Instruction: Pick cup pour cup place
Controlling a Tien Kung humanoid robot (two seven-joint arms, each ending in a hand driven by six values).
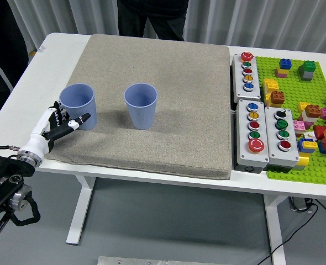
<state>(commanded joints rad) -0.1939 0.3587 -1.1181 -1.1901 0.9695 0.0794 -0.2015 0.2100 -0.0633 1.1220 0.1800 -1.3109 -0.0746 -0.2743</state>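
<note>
Nothing done yet: my left hand (57,126), fingers released, sits just beside left cup (78,106); pick, pour, place remain.

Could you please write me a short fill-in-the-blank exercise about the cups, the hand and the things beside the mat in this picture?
1. Two blue cups, the left cup and the right cup, stand upright on the ____ mat.
2. The left hand reaches toward the ____ cup with its fingers spread.
3. The number of button boxes right of the mat is ____.
4. The toy bricks sit on a ____ baseplate.

Missing words: grey; left; three; green
</note>
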